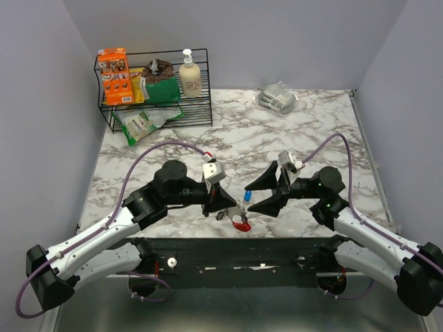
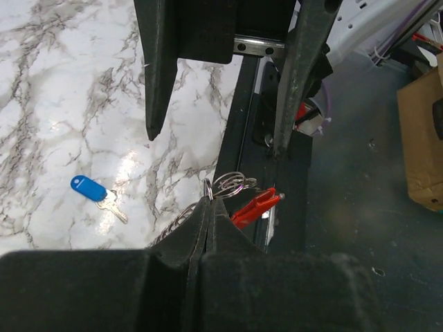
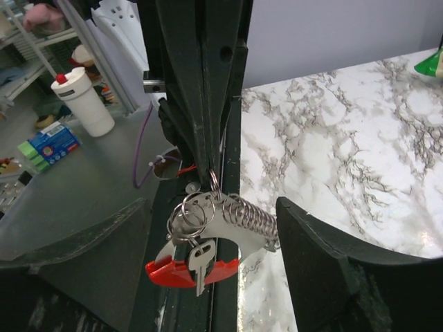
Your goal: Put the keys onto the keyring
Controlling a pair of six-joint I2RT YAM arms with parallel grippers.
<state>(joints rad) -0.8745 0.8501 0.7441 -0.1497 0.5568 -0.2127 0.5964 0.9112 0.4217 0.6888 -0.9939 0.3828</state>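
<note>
Left gripper (image 2: 208, 211): pinched shut on keyring (image 2: 234, 185) at near edge of marble table (image 1: 311, 138), red clip (image 2: 256, 206) and one silver key (image 3: 199, 263) hanging; right gripper (image 1: 249, 198): jaws wide, empty; blue-headed key (image 2: 90, 188): loose on marble just beyond; advised: grip its blade, keeping head free for ring.

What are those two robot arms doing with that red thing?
They are putting keys on a keyring. The left arm holds the keyring up at the table's near edge, jaws shut on one of its rings. A red clip and one silver key hang from it. The right arm's jaws are open, facing it, holding nothing. A blue key lies on the table, not yet on the ring.
</note>
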